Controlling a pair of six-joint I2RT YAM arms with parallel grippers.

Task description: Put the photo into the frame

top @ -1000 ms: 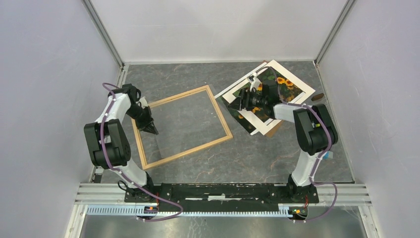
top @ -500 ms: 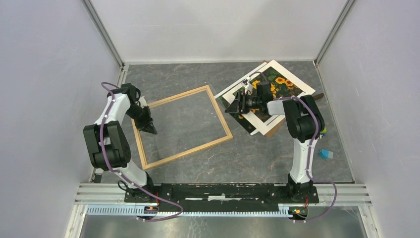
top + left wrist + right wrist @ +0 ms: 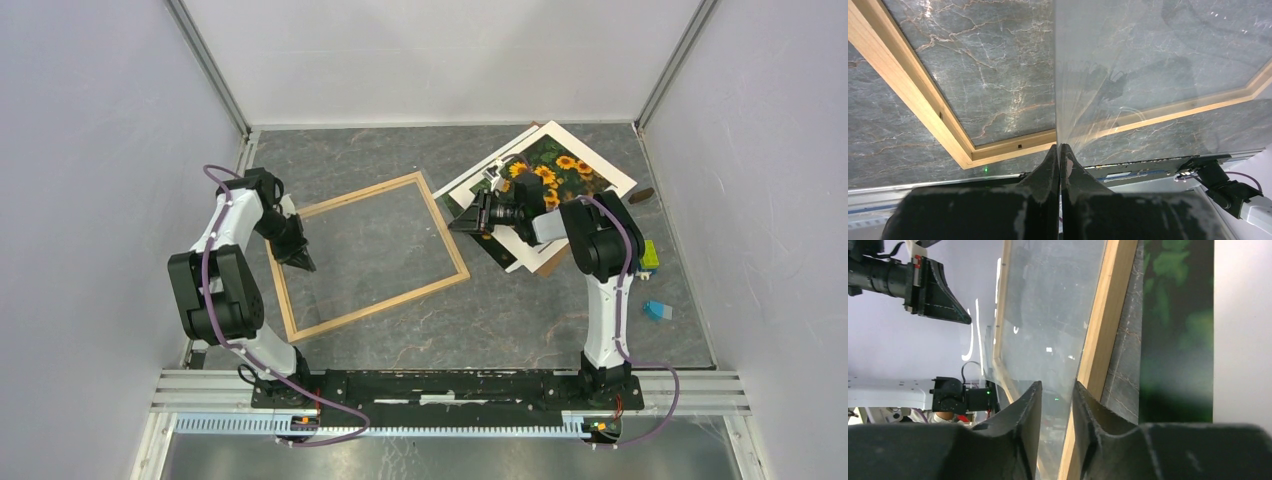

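The frame [image 3: 445,240] of light wood lies flat mid-table, its bar also showing in the left wrist view [image 3: 923,100] and the right wrist view [image 3: 1103,340]. A clear pane [image 3: 370,235] is tilted over it. My left gripper [image 3: 303,262] is shut on the pane's left edge [image 3: 1058,146]. My right gripper [image 3: 458,222] is at the frame's right side, its jaws a narrow gap apart [image 3: 1056,383] with the pane's edge [image 3: 1048,315] between them. The photo [image 3: 555,175] of sunflowers lies at the back right, seen as dark green [image 3: 1175,330] in the right wrist view.
A white mat [image 3: 600,165] and a brown backing board [image 3: 552,262] lie with the photo. A small green-yellow block [image 3: 650,254] and a blue piece [image 3: 655,310] sit at the right. White walls enclose the table on three sides.
My right arm has moved slightly left and down at the frame's right edge, and its jaws have narrowed. The left arm has not moved.
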